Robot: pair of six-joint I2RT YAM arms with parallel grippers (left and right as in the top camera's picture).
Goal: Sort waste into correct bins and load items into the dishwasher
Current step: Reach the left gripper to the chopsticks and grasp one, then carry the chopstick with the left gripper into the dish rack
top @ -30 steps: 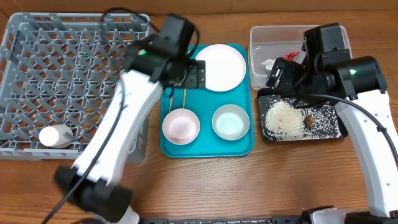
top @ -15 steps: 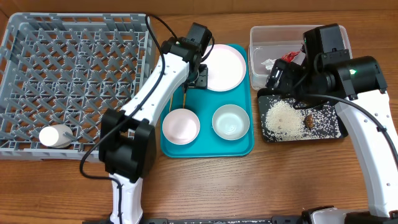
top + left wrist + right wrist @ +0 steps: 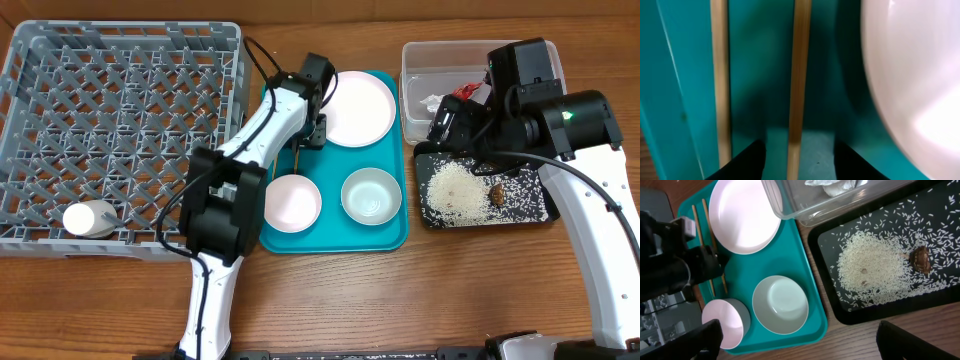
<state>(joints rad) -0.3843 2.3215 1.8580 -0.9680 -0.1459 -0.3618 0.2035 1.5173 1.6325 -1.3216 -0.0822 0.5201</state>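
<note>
Two wooden chopsticks (image 3: 797,75) lie on the teal tray's left side, also seen in the right wrist view (image 3: 710,227). My left gripper (image 3: 800,160) is open and low over them, its fingers either side of the right chopstick; in the overhead view it sits by the plate (image 3: 312,130). The white plate (image 3: 358,108), pinkish bowl (image 3: 291,201) and whitish-green bowl (image 3: 371,194) are on the tray. The white cup (image 3: 88,218) lies in the grey rack (image 3: 120,60). My right gripper (image 3: 812,342) is wide open and empty above the black tray (image 3: 535,205) of rice (image 3: 455,190) and brown lump (image 3: 497,192).
The clear tub (image 3: 440,55) behind the black tray holds crumpled white paper (image 3: 832,186). A bit of red (image 3: 465,92) shows at the tub's edge beside the right arm. The teal tray (image 3: 335,240) lies between rack and bins. Bare wood runs along the front.
My left arm has come down over the teal tray onto the chopsticks. The right arm has not moved.
</note>
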